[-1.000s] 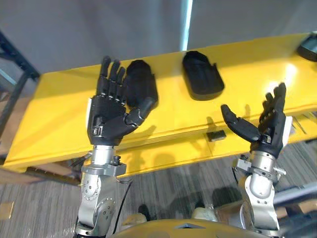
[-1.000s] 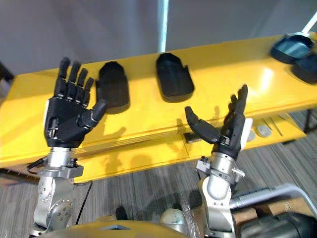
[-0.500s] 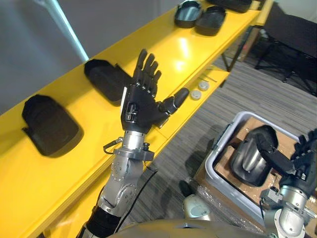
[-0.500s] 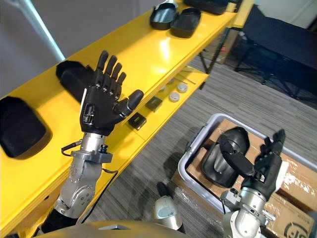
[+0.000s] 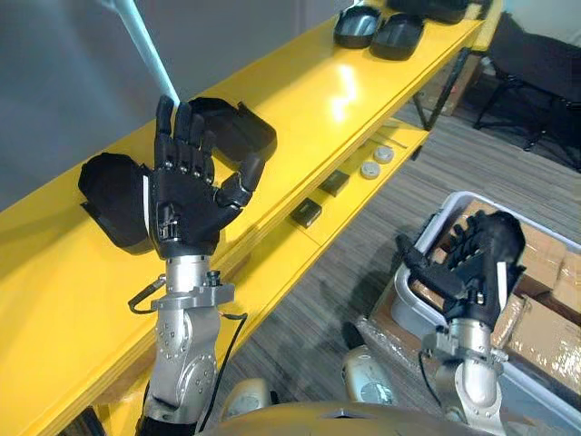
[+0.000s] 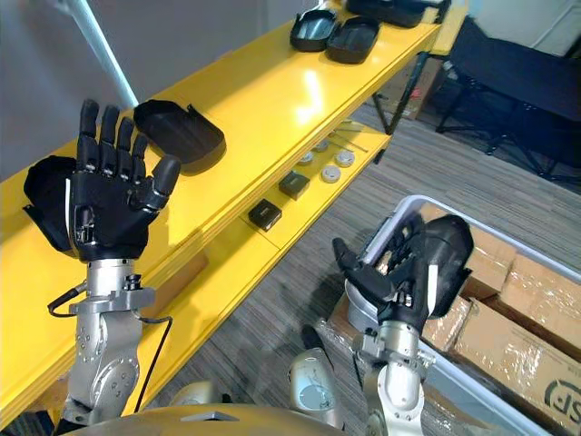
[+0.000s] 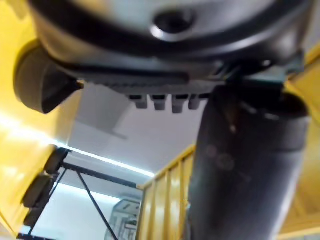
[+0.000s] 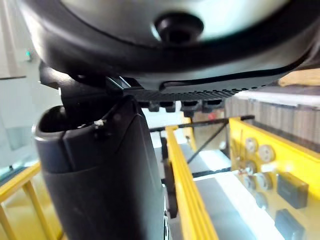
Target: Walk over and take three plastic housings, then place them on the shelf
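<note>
Hands both stand open and hold nothing. We see the left hand (image 5: 186,204) raised in front of the shelf (image 5: 300,100), palm toward us, fingers straight and spread, thumb out. Behind it on the shelf top lies the near housing (image 5: 109,195), partly hidden by the palm. The second housing (image 5: 236,127) lies further along the shelf, hollow side up, and the far pair (image 5: 379,25) sits together at the shelf's far end. On the shelf's lower ledge we see two blocks (image 5: 306,213) and several discs (image 5: 369,169). Away from the shelf, a bin (image 6: 386,232) holds the bin housing (image 5: 504,238) among boxes (image 6: 517,336). The right hand (image 5: 467,272) hangs in front of that housing, fingers loosely apart. We cannot tell whether they touch it.
</note>
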Controlling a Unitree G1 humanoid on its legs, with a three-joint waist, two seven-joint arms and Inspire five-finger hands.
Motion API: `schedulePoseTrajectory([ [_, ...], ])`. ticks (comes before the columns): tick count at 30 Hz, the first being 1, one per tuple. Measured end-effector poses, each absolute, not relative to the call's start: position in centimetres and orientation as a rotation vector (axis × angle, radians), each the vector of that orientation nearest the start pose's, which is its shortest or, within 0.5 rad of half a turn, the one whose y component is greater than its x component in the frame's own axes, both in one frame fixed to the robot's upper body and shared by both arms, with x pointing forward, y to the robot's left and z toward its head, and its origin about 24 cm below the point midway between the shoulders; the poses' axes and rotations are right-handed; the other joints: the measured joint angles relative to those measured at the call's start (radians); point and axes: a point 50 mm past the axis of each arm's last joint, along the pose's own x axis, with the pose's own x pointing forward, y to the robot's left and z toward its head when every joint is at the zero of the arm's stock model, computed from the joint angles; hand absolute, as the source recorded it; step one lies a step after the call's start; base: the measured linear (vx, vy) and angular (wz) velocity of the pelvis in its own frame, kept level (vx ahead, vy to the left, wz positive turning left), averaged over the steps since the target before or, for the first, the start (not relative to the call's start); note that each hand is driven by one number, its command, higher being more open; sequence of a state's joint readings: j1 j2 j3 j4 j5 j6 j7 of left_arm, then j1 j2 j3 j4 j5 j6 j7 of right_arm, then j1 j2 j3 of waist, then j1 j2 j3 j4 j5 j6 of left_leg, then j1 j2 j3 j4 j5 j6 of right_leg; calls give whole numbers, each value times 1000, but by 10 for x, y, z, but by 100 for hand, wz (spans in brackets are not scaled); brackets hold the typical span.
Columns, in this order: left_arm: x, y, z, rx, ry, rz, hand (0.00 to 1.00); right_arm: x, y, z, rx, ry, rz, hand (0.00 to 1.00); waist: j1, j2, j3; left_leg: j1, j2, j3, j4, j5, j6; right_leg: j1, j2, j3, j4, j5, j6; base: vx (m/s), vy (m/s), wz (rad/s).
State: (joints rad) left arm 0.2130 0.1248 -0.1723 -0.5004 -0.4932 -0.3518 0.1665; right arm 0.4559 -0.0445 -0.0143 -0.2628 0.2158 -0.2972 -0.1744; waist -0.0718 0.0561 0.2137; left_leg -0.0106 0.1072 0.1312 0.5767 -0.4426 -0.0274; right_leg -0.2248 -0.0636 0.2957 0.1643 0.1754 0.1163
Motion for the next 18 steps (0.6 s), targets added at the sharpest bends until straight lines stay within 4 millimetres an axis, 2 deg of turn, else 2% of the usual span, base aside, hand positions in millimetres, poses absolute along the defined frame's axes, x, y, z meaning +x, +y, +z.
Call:
schedulePoseTrajectory([
  [1, 193, 160, 132, -500, -547, 49, 100, 167, -186, 43, 167, -147, -275, 100, 9, 0, 8, 2, 20, 60, -7, 16, 3, -38, -8, -110, 88, -39, -74, -255, -18, -121],
  [2, 194, 163, 131, -494, -546, 66, 100, 173, -181, 43, 183, -160, -243, 100, 16, 0, 9, 2, 31, 86, -12, 25, 2, -64, -17, -165, 175, -80, -90, -298, -41, -112],
  [3, 195, 170, 127, -484, -535, 111, 100, 188, -169, 42, 221, -166, -175, 100, 25, -2, 9, 8, 48, 120, -33, 51, -2, -83, -63, -274, 326, -169, -116, -178, -51, -96],
  [4, 195, 175, 122, -490, -518, 165, 100, 201, -156, 38, 220, -156, -108, 100, 46, -1, 8, 21, 63, 150, -63, 82, -8, -76, -137, -359, 435, -234, -138, -142, -76, -86],
  [5, 193, 178, 120, -492, -511, 192, 100, 208, -148, 35, 214, -144, -71, 100, 54, 0, 9, 20, 76, 160, -73, 97, -13, -61, -181, -389, 476, -249, -158, -93, -150, -75],
  [6, 191, 181, 117, -500, -503, 223, 100, 218, -132, 27, 202, -110, -21, 100, 75, 3, 11, 17, 112, 176, -88, 117, -36, -30, -252, -418, 532, -258, -171, -82, -250, -66],
  [7, 190, 183, 113, -505, -492, 243, 100, 221, -115, 18, 194, -63, 10, 100, 111, 14, 14, 13, 160, 182, -102, 142, -69, 13, -309, -429, 554, -254, -167, -73, -295, -62],
  [8, 190, 184, 111, -503, -484, 249, 100, 220, -106, 14, 180, -42, 31, 100, 126, 16, 13, 12, 183, 182, -115, 159, -88, 34, -333, -427, 553, -249, -163, -43, -378, -46],
  [9, 189, 186, 107, -500, -464, 258, 100, 217, -91, 10, 170, -12, 68, 100, 139, 9, 9, 5, 222, 180, -146, 199, -124, 65, -370, -422, 542, -234, -146, -21, -352, -26],
  [10, 188, 187, 104, -504, -454, 260, 100, 215, -85, 10, 160, -8, 84, 100, 139, 2, 6, -3, 241, 177, -160, 221, -141, 77, -383, -417, 525, -227, -137, -22, -638, -29],
  [11, 187, 187, 99, -528, -438, 248, 100, 214, -79, 10, 150, -3, 96, 100, 136, -13, -3, -20, 271, 173, -184, 268, -180, 100, -388, -410, 442, -210, -111, -27, -601, -38],
  [12, 188, 185, 96, -563, -426, 223, 100, 215, -78, 10, 134, 5, 96, 100, 134, -39, -17, -33, 302, 172, -214, 312, -215, 131, -377, -432, 293, -164, -42, -45, -808, -45],
  [13, 189, 184, 95, -571, -422, 207, 100, 215, -79, 9, 129, 12, 94, 100, 130, -65, -29, -35, 310, 173, -230, 331, -226, 144, -369, -448, 239, -186, 28, -58, -755, -61],
  [14, 193, 170, 87, -640, -371, 168, 100, 218, -92, 6, 81, 39, 77, 100, 112, -49, -39, -30, 358, 167, -282, 395, -220, 152, -325, -486, 226, -319, 149, -70, -884, -44],
  [15, 194, 162, 82, -666, -336, 151, 100, 219, -101, 3, 47, 56, 67, 100, 98, -19, -39, -29, 384, 162, -307, 435, -205, 141, -295, -492, 239, -339, 144, -60, -772, -34],
  [16, 195, 141, 76, -722, -259, 88, 100, 218, -124, -4, -19, 101, 19, 100, 60, 12, -37, -29, 408, 160, -346, 538, -162, 118, -257, -494, 275, -353, 120, -34, -562, -9],
  [17, 195, 129, 74, -742, -222, 36, 100, 214, -140, -9, -52, 138, -22, 100, 35, 18, -40, -29, 414, 159, -352, 626, -131, 118, -245, -495, 284, -367, 97, -6, -485, -19],
  [18, 195, 118, 75, -755, -205, -25, 100, 205, -157, -13, -72, 166, -79, 100, 14, 2, -30, -42, 418, 152, -322, 657, -79, 127, -236, -490, 281, -377, 78, 7, -354, -29],
])
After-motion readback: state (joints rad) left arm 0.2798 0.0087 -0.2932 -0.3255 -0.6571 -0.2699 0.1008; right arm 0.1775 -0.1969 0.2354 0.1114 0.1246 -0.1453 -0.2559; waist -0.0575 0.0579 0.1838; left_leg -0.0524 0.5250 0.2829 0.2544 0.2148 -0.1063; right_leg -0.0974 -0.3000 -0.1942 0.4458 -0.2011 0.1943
